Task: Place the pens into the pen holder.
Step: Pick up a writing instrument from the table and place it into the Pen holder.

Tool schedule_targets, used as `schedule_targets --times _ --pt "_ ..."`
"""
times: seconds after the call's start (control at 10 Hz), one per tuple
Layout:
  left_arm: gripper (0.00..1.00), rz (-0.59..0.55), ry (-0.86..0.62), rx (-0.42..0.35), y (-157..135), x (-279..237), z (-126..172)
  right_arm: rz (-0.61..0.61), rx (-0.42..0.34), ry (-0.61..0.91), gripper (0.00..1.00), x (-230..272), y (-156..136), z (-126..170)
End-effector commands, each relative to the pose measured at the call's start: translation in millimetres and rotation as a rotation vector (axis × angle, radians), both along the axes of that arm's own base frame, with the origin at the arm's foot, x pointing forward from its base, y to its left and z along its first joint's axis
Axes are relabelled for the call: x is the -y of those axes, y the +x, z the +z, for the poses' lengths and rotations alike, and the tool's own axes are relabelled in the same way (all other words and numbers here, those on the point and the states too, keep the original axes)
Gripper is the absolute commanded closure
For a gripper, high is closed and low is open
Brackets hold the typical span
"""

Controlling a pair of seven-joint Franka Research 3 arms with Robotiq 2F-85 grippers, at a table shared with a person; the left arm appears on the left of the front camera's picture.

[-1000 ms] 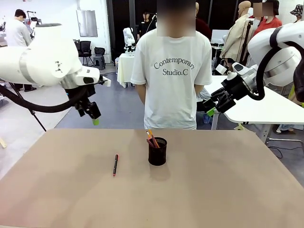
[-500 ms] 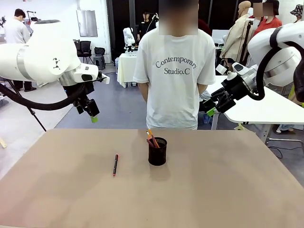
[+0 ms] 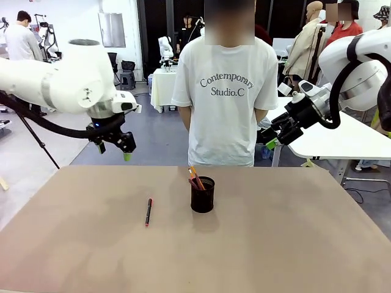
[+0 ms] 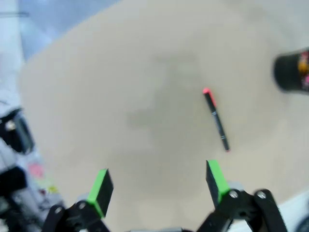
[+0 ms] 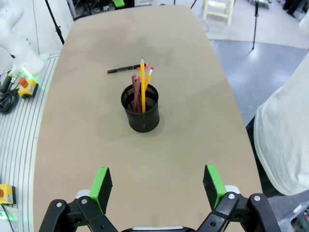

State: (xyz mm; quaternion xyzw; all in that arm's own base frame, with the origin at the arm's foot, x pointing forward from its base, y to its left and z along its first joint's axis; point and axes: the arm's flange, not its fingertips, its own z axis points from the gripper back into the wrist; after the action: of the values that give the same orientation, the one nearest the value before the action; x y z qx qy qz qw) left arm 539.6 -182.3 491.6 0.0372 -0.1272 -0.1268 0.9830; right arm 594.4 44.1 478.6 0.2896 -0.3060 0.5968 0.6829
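While left gripper [image 4: 159, 184] and right gripper [image 5: 157, 186] gape, slim black pen [image 3: 148, 212], mesh pen holder [image 3: 202, 196].

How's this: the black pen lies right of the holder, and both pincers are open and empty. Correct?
No. The front view shows the black pen lying left of the holder, not right. The left pincer and right pincer are indeed open and empty.

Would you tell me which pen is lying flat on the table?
The black pen with red ends, beside the pen holder; the other pens stand inside it.
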Motion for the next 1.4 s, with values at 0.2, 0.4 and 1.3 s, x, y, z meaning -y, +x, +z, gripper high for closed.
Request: schedule_targets --times 0.2,0.4,1.3 --pt "0.0 0.37 -0.096 0.0 40.9 34.5 -41.8 -0.004 0.009 -0.012 0.0 -2.0 -2.1 1.1" --pt "0.0 0.425 -0.131 -0.025 50.8 41.3 -71.5 -0.004 0.009 -0.012 0.0 -2.0 -2.1 1.1" --pt "0.0 0.376 -0.089 -0.129 49.8 66.2 -137.8 -0.004 0.009 -0.012 0.0 -2.0 -2.1 1.1"
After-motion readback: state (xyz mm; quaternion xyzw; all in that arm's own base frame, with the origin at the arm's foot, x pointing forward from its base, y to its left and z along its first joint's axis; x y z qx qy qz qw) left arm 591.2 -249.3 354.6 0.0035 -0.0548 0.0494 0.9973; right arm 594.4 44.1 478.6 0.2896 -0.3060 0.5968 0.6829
